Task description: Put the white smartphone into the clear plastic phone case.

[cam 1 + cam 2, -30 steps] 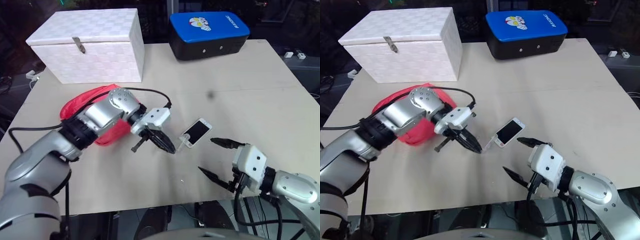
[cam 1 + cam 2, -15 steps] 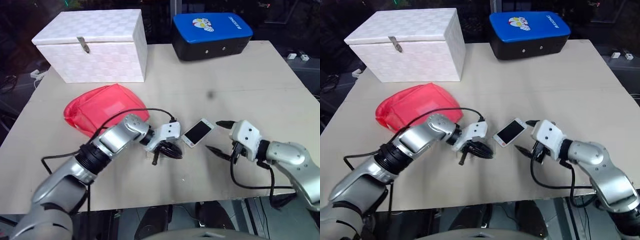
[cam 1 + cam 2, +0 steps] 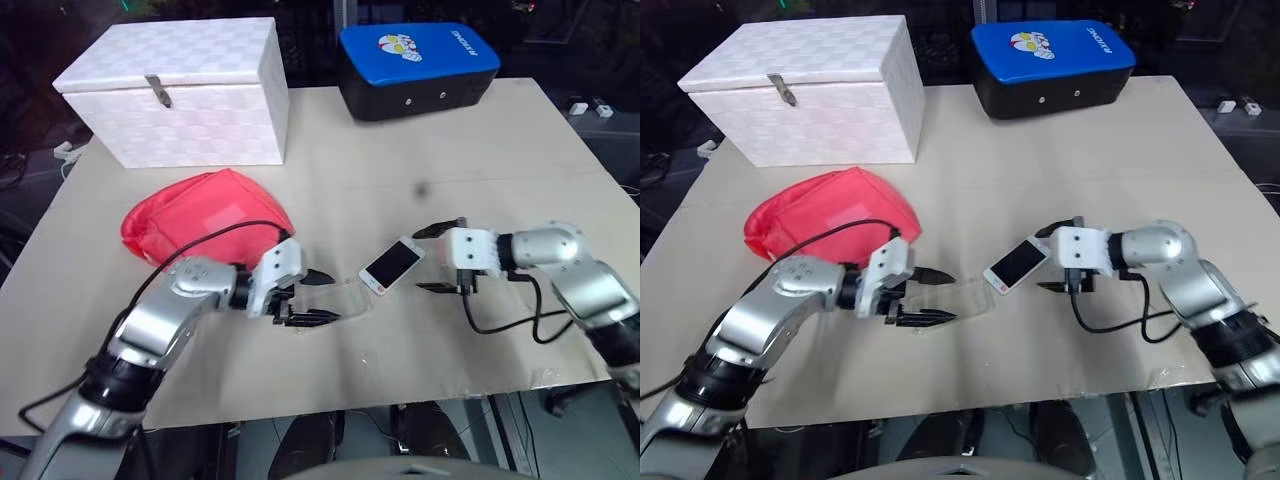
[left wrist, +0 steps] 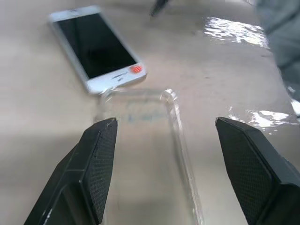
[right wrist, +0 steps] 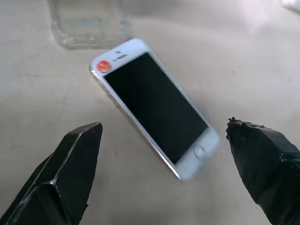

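Observation:
The white smartphone lies flat, screen up, near the middle of the table. The clear plastic phone case lies on the table right beside the phone's near end. My left gripper is open, and its two fingers straddle the case without pressing it. From the other side, my right gripper stands open at the phone's far end, with the phone lying between and just ahead of its fingers. The case shows beyond the phone.
A red pouch lies beyond my left arm. A white box with a latch stands at the back left, a blue-topped black case at the back centre. Black cables trail from both wrists.
My left gripper, earlier shut on the case above the table, has lowered it beside the phone and opened. My right gripper has moved forward up to the phone's far end.

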You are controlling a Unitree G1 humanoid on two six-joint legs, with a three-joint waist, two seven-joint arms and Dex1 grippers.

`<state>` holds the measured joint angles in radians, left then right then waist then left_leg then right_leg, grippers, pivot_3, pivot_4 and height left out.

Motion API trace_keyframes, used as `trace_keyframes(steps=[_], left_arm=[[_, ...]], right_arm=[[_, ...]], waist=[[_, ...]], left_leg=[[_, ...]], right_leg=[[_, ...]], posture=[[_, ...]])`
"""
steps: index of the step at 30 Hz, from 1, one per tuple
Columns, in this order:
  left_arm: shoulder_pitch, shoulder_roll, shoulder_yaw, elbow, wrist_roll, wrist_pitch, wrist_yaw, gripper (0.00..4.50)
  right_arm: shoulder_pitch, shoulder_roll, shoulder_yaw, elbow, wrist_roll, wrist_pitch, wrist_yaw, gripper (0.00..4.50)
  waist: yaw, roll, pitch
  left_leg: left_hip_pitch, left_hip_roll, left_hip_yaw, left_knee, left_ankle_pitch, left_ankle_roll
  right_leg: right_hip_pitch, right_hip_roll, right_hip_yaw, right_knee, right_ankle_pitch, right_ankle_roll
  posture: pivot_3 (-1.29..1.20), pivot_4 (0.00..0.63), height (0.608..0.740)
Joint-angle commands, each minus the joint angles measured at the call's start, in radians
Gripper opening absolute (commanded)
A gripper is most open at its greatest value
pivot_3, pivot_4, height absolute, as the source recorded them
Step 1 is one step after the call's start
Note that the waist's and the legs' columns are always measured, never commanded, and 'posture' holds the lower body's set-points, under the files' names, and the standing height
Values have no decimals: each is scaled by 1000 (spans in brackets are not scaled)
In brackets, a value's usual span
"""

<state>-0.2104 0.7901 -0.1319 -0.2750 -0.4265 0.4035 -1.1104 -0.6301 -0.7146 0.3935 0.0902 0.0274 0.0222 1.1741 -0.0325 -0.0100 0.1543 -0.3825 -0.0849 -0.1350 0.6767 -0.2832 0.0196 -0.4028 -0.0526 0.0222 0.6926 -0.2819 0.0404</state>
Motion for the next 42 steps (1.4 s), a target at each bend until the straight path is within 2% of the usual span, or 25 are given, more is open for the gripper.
trace_keyframes(steps=[1, 6, 11, 15, 18, 20, 24, 28, 29, 32, 34, 35, 38, 42], left_arm=[[79, -32, 120, -89, -61, -104, 5, 3363], [235, -36, 231, -186, -121, -150, -11, 3363], [320, -40, 303, -248, -186, -126, 13, 3363], [378, -35, 344, -264, -206, -140, -4, 3363], [439, -45, 394, -279, -231, -153, -8, 3363], [471, -55, 426, -284, -246, -156, 4, 3363], [539, -83, 469, -286, -254, -171, 19, 3363], [585, -124, 487, -277, -242, -188, 55, 3363], [589, -132, 489, -277, -247, -185, 66, 3405], [585, -142, 481, -256, -248, -175, 83, 3405], [573, -152, 472, -227, -241, -171, 99, 3405], [557, -162, 467, -207, -241, -152, 131, 3405], [529, -173, 453, -178, -231, -112, 191, 3405], [473, -187, 406, -88, -219, -82, 202, 3405]], right_arm=[[-133, 50, 42, 164, -52, -31, 77, 4500], [-271, 140, 110, 388, -119, -128, 159, 4500], [-384, 210, 174, 625, -176, -295, 294, 4500], [-477, 279, 204, 841, -260, -421, 259, 4500], [-521, 323, 203, 962, -289, -448, 236, 4500], [-533, 341, 192, 1010, -286, -447, 260, 4500], [-525, 357, 174, 1060, -287, -426, 294, 4500], [-493, 353, 153, 1077, -293, -394, 298, 4500], [-480, 345, 151, 1076, -298, -393, 297, 3926], [-436, 308, 136, 1048, -301, -384, 295, 2862], [-403, 285, 116, 1015, -294, -367, 289, 2836], [-365, 257, 84, 951, -269, -338, 277, 2836], [-282, 204, 15, 786, -214, -238, 263, 2836], [-49, 119, -122, 221, -91, 158, 208, 2836]], waist=[[1, 0, 0], [-1, 0, 0], [-6, 0, 0], [-11, 0, 0], [-12, -1, -1], [-12, -1, -2], [-8, -1, -2], [-8, -1, -3], [-8, -1, -4], [-5, 0, -9], [2, 4, -12], [5, 4, -12], [25, 4, -13], [49, 7, -13]], left_leg=[[0, 0, 0, 0, 0, 0], [-1, 0, 1, -4, 0, 0], [0, 0, 4, -6, 0, 0], [1, 1, 4, -7, 0, 0], [4, 1, 5, -7, 0, 0], [6, 2, 6, -7, 0, -1], [21, 2, 6, -11, -3, 4], [22, 2, 6, -11, -3, 4], [22, 2, 5, -12, -3, 4], [23, 2, 5, -12, -3, 4], [27, 2, 4, -12, -3, 4], [30, 2, 2, -13, -4, 5], [31, 2, 1, -14, -4, 5], [26, 1, 0, -14, -4, 6]], right_leg=[[0, 0, 0, 0, 0, 0], [-4, 0, 1, 0, 0, 0], [-5, 0, 4, -1, 0, 0], [-5, 0, 4, 0, 0, -1], [-4, 1, 5, 0, 1, -1], [-2, 1, 6, 0, 1, -2], [12, 1, 6, -1, 1, -3], [12, 1, 6, -2, 1, -3], [12, 1, 6, -2, 1, -3], [14, 1, 5, -2, 1, -3], [20, 1, 4, -5, 1, -3], [26, 1, 2, -10, 1, -3], [28, 1, 0, -14, 1, -3], [24, 0, 0, -15, 1, -2]], posture=[[0, 150, 740], [0, 150, 740], [0, 150, 740], [0, 150, 740], [0, 150, 740], [0, 150, 740], [0, 150, 740], [0, 150, 740], [0, 150, 740], [0, 150, 740], [0, 150, 740], [0, 150, 740], [0, 150, 740], [0, 150, 740]])
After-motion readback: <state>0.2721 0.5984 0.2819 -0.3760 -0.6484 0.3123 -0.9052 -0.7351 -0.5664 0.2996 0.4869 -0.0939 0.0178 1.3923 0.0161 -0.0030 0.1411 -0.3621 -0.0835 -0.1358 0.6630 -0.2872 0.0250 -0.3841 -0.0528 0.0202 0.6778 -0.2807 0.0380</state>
